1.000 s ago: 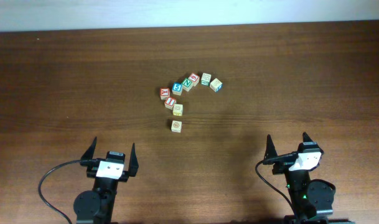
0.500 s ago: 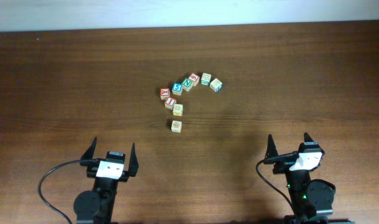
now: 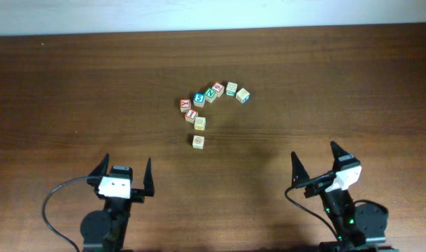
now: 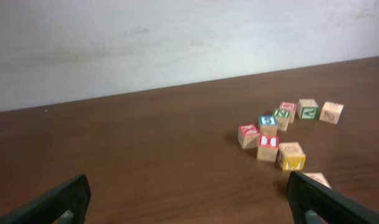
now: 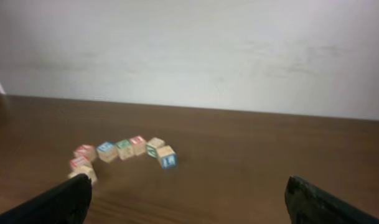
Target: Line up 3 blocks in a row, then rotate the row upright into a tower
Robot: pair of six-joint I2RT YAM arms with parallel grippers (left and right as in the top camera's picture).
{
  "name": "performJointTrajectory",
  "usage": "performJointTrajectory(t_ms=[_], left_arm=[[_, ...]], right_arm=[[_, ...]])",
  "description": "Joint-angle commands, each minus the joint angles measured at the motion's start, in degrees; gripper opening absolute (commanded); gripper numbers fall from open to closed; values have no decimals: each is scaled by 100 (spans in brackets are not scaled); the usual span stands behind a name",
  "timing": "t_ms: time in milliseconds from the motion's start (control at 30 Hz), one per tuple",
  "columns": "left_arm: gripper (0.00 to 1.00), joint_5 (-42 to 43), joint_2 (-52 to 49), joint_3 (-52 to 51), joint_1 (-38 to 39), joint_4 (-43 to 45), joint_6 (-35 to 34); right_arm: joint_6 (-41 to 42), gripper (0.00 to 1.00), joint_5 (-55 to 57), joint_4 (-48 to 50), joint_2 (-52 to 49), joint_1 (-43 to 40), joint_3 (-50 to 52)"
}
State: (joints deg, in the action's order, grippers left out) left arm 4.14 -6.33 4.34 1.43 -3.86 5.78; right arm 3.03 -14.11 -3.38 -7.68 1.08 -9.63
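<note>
- Progress check from my seat: I'd have called it zero out of three. Neither end effector was anywhere near the blocks, so as far as I could judge no rotating was under way.
- The left end effector (image 3: 126, 166) sat at the near edge of the bench (image 3: 73, 91), jaws spread wide with nothing between them.
- The right end effector (image 3: 315, 157) was the same story on the other side: wide open, empty, well apart from the cluster.
- The three I cared about formed a short tail running toward the arms. The red "I" block (image 3: 192, 114) was at the top, the upper tan block (image 3: 200, 123) just beside it, and the lower tan block (image 3: 198, 141) sat a bit apart, closest to the arms.
- Looks-wise they were small light-wood cubes. The "I" block had a red top face with a white letter. The two tan ones showed pale tops with a faint orange mark I couldn't read.
- From the left wrist view, the upper tan block (image 4: 291, 155) had a yellow-lettered side face, and the lower one was half hidden behind a finger.
- The other letter blocks (image 3: 210, 94) — blue, green and red tops — curved away behind them in an arc, some touching.
- All three turns looked left to do. The lower tan block seemed the easiest first grab, being out on its own.
</note>
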Motion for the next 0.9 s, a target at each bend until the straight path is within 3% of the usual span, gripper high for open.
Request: performJointTrajectory(t_ms=[0,100,167,233,367,433,533,600,633,700,800,867], left_arm=[[99,81,-763,1082,-11,22,-190],[99,339,-2179,2481,-11,-262,-188],[99,654,-3891,4146,-11,-1475,-188],[99,883,-4784,5125,-11,-2243,-188],[99,1375,-7224,7893,-11,-4673,-101],[99,1399,-8081,8668,-9,-5471,-103],[99,1414,-8459,8673,-11,-5510,-105],[99,1469,-8636,8673,-7,-5519,-105],[99,1259,-8638,8673,-13,-5499,-90],[99,529,-8636,8714,-214,-5318,-170],[99,-426,-8675,8710,-957,-5412,-1928],[99,-503,-8773,8710,-1370,-5427,-2474]], right_arm=[[63,99,-608,-122,-850,-35,-1040],[59,99,-649,-728,-1904,-35,-2496],[61,98,-671,-1821,-2874,-35,-3827],[59,98,-671,-2544,-3418,-35,-4527],[59,98,-671,-4225,-4811,-35,-6028],[59,98,-675,-4937,-5604,-35,-6577],[68,98,-874,-4819,-6290,-28,-6651],[-35,97,-2092,-4675,-7036,20,-6647],[118,84,-2245,-4461,-7460,275,-6647],[1054,78,-1735,-4006,-8137,942,-6647],[2590,74,-442,-3158,-9108,2140,-6647],[3338,74,256,-2647,-9665,2780,-6647]])
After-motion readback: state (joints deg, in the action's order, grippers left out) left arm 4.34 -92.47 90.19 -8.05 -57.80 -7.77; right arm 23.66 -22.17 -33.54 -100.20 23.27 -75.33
